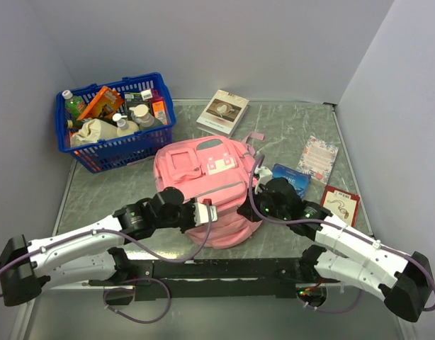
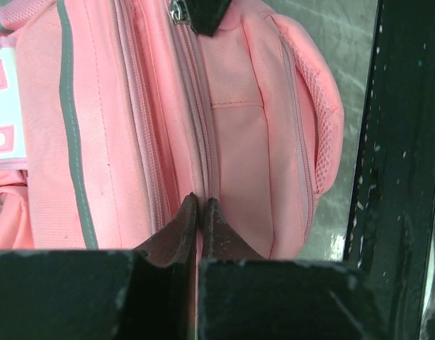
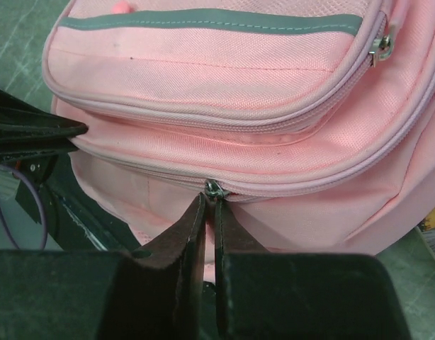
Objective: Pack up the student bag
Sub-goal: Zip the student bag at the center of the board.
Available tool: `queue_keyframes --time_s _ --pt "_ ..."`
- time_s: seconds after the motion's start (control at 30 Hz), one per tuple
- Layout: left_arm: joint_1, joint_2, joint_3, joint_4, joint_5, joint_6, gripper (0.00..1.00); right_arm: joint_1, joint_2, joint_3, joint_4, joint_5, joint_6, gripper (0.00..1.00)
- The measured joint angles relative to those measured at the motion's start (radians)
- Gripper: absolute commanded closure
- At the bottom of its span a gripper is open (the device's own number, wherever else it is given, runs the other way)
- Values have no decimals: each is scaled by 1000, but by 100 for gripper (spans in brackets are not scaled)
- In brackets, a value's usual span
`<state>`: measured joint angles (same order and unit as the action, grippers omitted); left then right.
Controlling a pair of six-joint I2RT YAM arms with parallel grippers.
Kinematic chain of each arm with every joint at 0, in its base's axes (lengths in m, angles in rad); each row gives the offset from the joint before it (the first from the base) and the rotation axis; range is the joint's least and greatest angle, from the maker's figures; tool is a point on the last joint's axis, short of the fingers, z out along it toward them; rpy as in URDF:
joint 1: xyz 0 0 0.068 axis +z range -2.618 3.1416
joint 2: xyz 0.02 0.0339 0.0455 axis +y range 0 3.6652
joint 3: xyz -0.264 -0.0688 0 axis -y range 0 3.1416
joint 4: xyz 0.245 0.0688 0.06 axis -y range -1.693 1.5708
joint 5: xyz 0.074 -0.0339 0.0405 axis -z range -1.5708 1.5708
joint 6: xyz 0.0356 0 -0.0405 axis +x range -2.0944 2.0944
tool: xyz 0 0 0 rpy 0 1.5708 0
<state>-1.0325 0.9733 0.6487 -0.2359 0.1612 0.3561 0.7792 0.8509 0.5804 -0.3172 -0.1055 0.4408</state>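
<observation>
One blue basket full of bottles and boxes sits at the far left of the worktop. A book lies a little to its right, at the far edge.

Next comes the left tool. It is at the near left side of the student bag. Its two tips are squeezed tight together, and they seem to pinch the pink cloth edge beside the zip. Past the tips, the big pocket is shut, and its inside does not show.

The student bag lies flat in the middle of the worktop, between the two arms. Its front pockets face up, and its top end points to the near edge. It looks soft and floppy, so it will sag and fold when pulled. It also looks light and would slide on the smooth worktop if nothing holds it down. Good spots to hold are the thick zip edge and the little metal zip pull. The smooth flat cloth would be hard to pinch.

The right tool is at the near right side of the bag. Its tips stand very close together, right at the zip pull. They seem to be gripping the pull.

Three flat things lie to the right of the bag: a blue packet just beside it, a flowery notebook and a red card.
</observation>
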Motion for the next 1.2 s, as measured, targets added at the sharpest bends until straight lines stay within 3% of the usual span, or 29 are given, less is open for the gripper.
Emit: queue_keyframes --time_s 0.33,0.47,0.57,0.7,0.8,0.97,1.2 --pt "8 -219 -50 -148 2 158 99 1 106 88 -12 -93 -12 96" --pt "8 -350 -41 -423 -1 195 99 -42 180 122 -94 92 -51 66" --pt "8 -404 -41 -547 -1 206 99 -90 221 122 -123 188 -69 56" --pt "8 -389 -41 -596 -2 198 99 -94 228 121 -122 193 -93 56" --pt "8 -353 -40 -583 -20 180 98 -97 187 91 -84 159 -104 56" --pt "8 -304 -40 -421 -73 140 96 -102 92 13 -11 79 -94 41" --pt "9 -2 53 -135 -86 11 96 -102 -8 0 24 64 -66 44"
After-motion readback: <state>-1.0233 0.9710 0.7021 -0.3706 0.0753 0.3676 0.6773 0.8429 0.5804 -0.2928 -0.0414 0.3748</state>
